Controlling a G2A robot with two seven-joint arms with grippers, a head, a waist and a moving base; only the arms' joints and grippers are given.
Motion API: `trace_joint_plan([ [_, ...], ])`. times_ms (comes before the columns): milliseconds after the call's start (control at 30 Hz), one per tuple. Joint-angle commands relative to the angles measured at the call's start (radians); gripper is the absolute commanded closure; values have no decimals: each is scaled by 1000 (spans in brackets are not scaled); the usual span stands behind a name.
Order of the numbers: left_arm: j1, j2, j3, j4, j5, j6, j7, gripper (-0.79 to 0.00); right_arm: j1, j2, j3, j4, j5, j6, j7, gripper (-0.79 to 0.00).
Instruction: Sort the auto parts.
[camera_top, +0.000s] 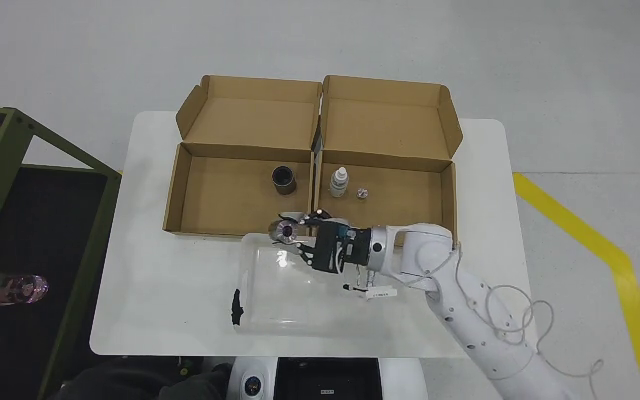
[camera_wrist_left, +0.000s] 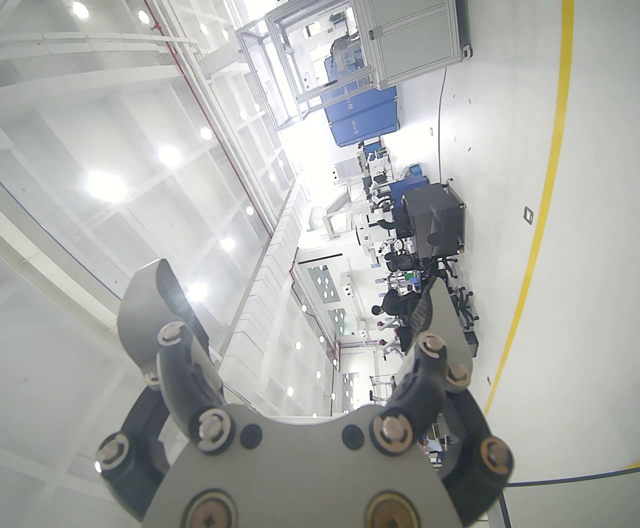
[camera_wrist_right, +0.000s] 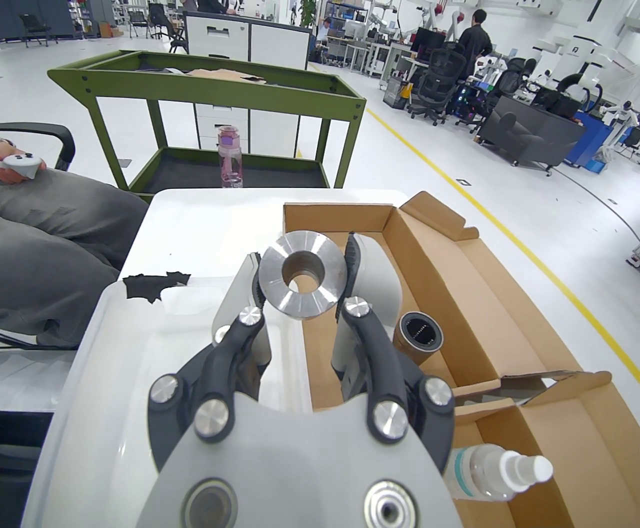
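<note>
My right gripper is shut on a round metal ring with a centre hole. In the top view the right gripper holds the metal ring over the front wall of the left cardboard box, at the far edge of a clear plastic tray. A dark cylindrical bearing stands in the left box. A small spray bottle and a tiny part sit in the right box. A black flat part is at the tray's left rim. My left gripper is open, holds nothing and points out across the room, tilted a little upward.
Both boxes have their lids folded back at the table's far side. A green cart stands left of the table, with a pink-capped bottle on its lower shelf. The bearing and spray bottle lie beside my right gripper.
</note>
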Motion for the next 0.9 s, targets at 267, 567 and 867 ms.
trace_joint_plan([
  [267,0,0,0,0,0,0,0,-785,91,-23,-39,92,36,40,12,0],
  [567,0,0,0,0,0,0,0,-785,186,-48,-87,189,67,44,71,0],
  [867,0,0,0,0,0,0,0,-785,289,-82,-153,311,115,29,160,0],
])
